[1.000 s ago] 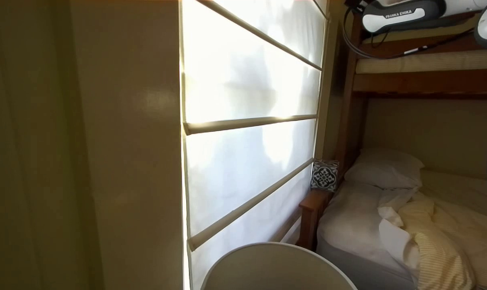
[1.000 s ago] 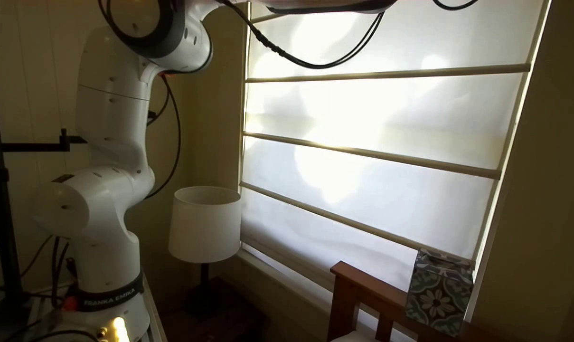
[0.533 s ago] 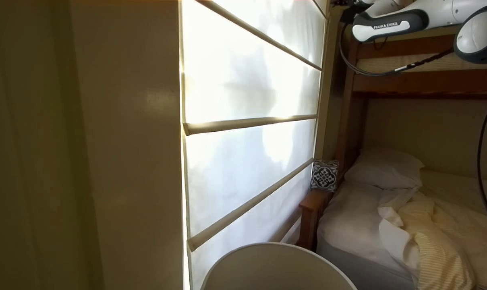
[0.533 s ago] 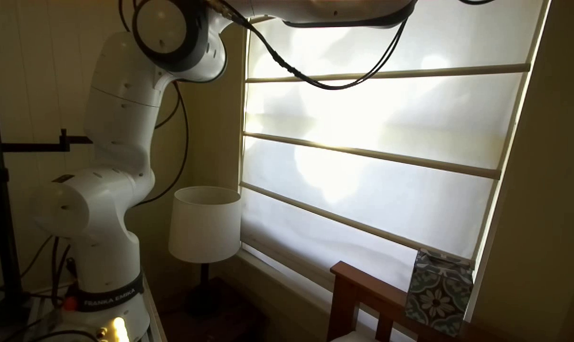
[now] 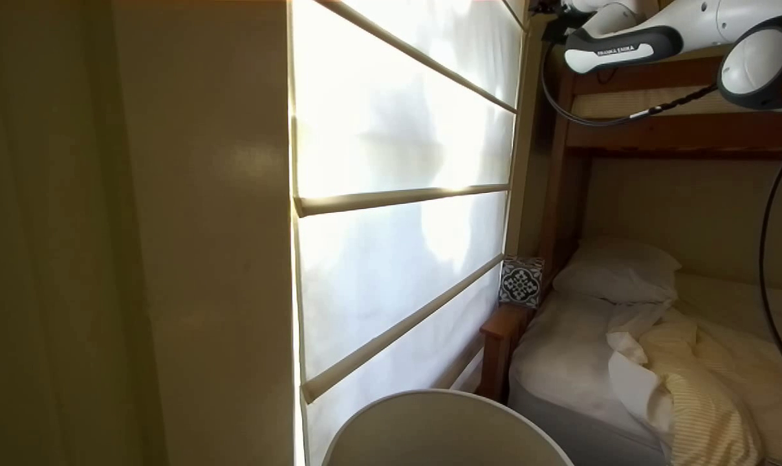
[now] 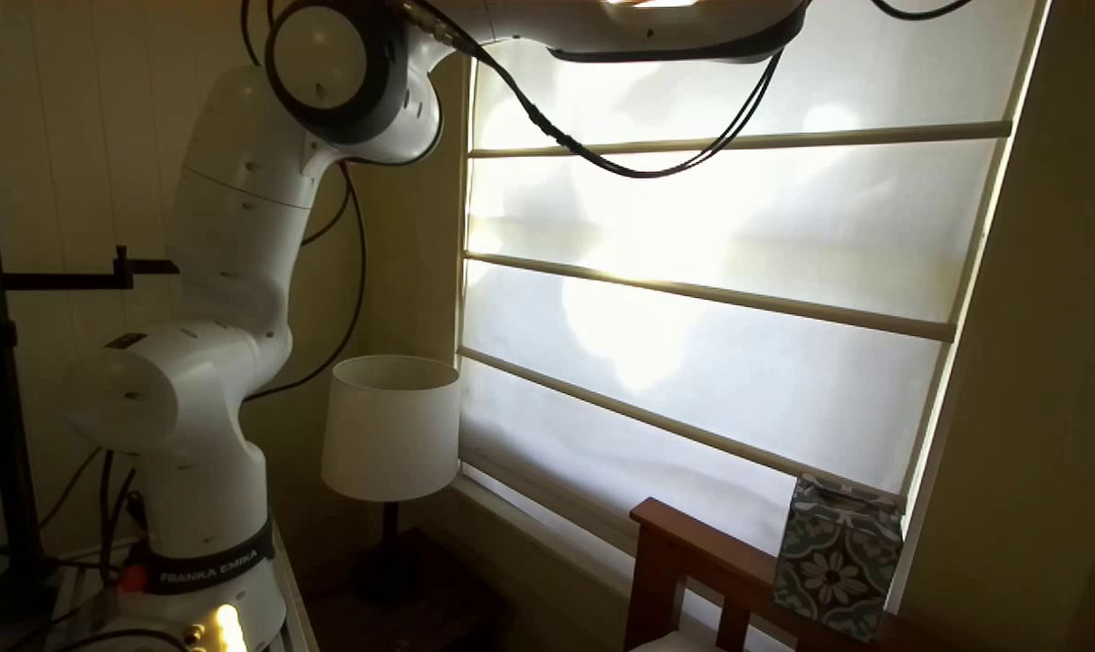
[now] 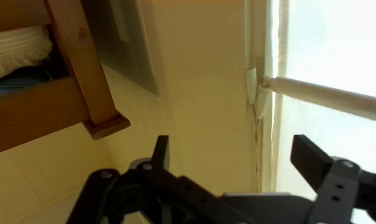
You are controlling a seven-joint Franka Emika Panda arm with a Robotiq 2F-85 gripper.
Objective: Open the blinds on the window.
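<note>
The blinds are a cream-white fabric shade glowing with backlight, hanging unfolded in both exterior views [image 5: 397, 259] [image 6: 719, 362] and at the right of the wrist view [image 7: 331, 133]. The window is behind them; only bright slits and its pale sill [image 6: 538, 534] show. In the wrist view two white cord pulls [image 7: 252, 85] [image 7: 262, 101] hang at the blinds' edge, with thin cords [image 7: 257, 149] below. My gripper [image 7: 231, 138] is open and empty; the cords pass between its fingers in the picture, depth unclear. In an exterior view the gripper [image 5: 544, 8] is only partly seen at the top edge.
A bunk bed [image 5: 662, 133] stands beside the window; its post [image 7: 85, 62] shows in the wrist view. A white lamp [image 6: 391, 430] stands near the arm's base. A patterned box [image 6: 837, 561] sits by the bed's rail [image 6: 705, 543]. A cable [image 6: 638, 172] loops under the arm.
The arm has come lower in both exterior views, moving leftward in the bed-side picture and rightward in the lamp-side picture. The blinds have not changed.
</note>
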